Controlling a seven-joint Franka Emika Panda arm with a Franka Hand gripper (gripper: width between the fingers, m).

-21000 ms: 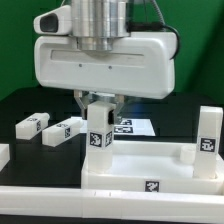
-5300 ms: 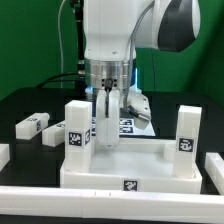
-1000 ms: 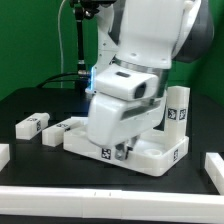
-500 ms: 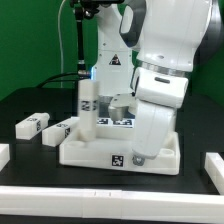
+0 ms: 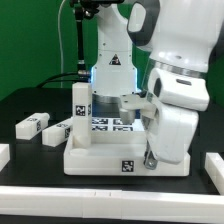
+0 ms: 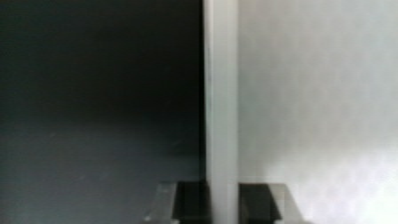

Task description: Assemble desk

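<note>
Since half a second ago, the top (image 5: 100,160) is being swung further round on the table (image 5: 25,150). Its front tag is being carried toward the exterior view's right, and the gripper (image 5: 150,159) is being moved the same way with it. One leg (image 5: 82,108) is being carried upright at the top's corner on the exterior view's left. A second upright leg, seen earlier, is now being hidden by the arm, so its place cannot be told.

In the wrist view the gripper (image 6: 219,205) is being held narrow, with the white rim wall of the top pinched between its fingers (image 6: 185,204). Two loose legs (image 5: 32,124) are lying flat on the table, near the top, on the exterior view's left. The marker board (image 5: 108,124) is lying behind.

The step in hand is judged to be the turning of the top, so that a free corner is being brought within reach. For the next move, the rim is probably to be released gently, without the top being dragged, and a loose leg is then to be fetched.
</note>
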